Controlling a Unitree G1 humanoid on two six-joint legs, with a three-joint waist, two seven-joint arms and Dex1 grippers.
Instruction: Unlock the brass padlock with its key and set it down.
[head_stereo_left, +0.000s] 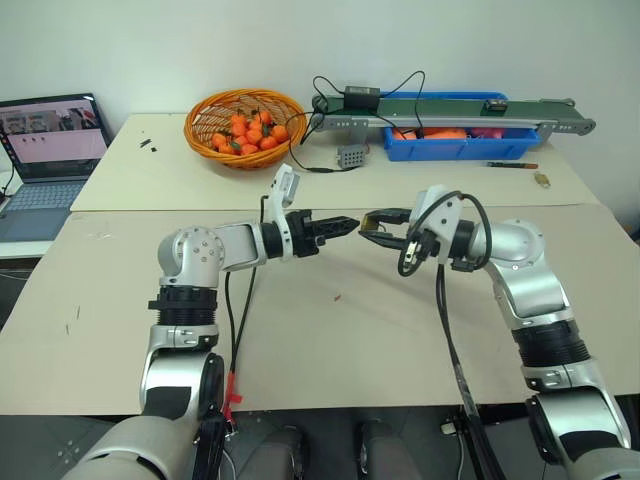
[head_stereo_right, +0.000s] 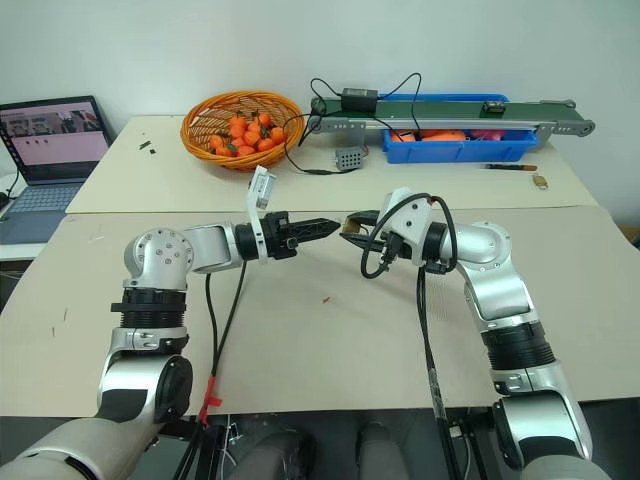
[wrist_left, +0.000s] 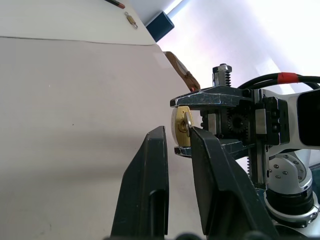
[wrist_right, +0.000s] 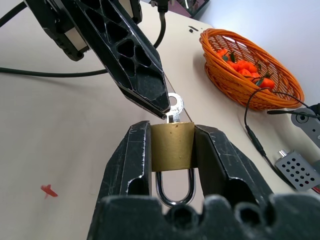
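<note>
Padlock (wrist_right: 172, 146), brass, pinched in right end effector (wrist_right: 172, 150) at frame centre, key (wrist_right: 174, 106) inserted; left end effector (wrist_right: 160, 107) open beside key bow. Wicker basket (head_stereo_left: 212, 108), upper left: oranges (head_stereo_left: 252, 133). Blue bin (head_stereo_left: 460, 148), upper right: orange items.

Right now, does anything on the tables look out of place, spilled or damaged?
Nothing stands out. The brass padlock sits squarely between the right gripper fingers, above the table, with the key in its keyhole at the left gripper tips. The oranges stay inside the basket; the cables behind lie loose but tidy.
</note>
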